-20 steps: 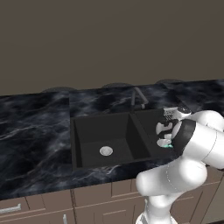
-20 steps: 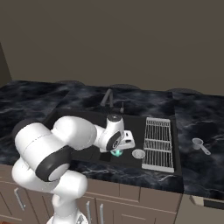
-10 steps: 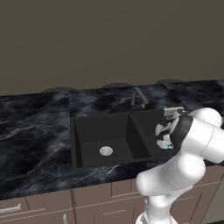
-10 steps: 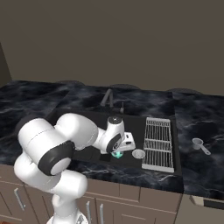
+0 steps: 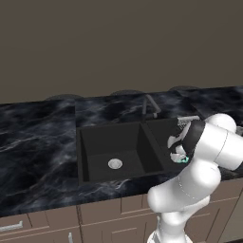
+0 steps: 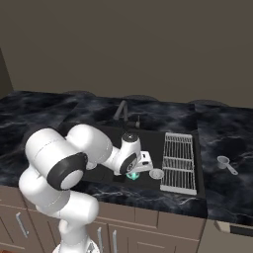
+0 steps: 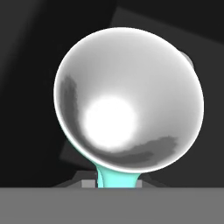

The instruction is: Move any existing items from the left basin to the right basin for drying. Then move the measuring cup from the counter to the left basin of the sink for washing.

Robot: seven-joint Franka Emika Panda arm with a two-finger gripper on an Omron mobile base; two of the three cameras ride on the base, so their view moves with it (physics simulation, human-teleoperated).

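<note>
My gripper (image 5: 179, 153) is shut on the handle of the teal mug (image 5: 183, 159), which hangs low in the right basin (image 5: 163, 133). From the right side the mug (image 6: 132, 175) shows as a teal patch under the hand (image 6: 135, 169), just left of the right basin's (image 6: 153, 148) silver drain (image 6: 156, 173). In the hand view the mug's white inside (image 7: 127, 100) faces the camera, with its teal handle (image 7: 114, 177) at the bottom. The left basin (image 5: 95, 142) holds nothing but its drain (image 5: 115, 163). The measuring cup (image 6: 225, 162) stands on the counter (image 6: 222, 138) to the right of the sink.
A wire rack (image 6: 179, 160) lies over the sink's right end, between the mug and the measuring cup. The dark faucet (image 5: 149, 105) rises behind the divider. My own arm (image 6: 89, 148) reaches across the sink's front. Cabinet fronts (image 5: 99, 213) run below the counter.
The hand has sunk a little lower into the right basin with the mug still in its grip. The camera views have not shifted.
</note>
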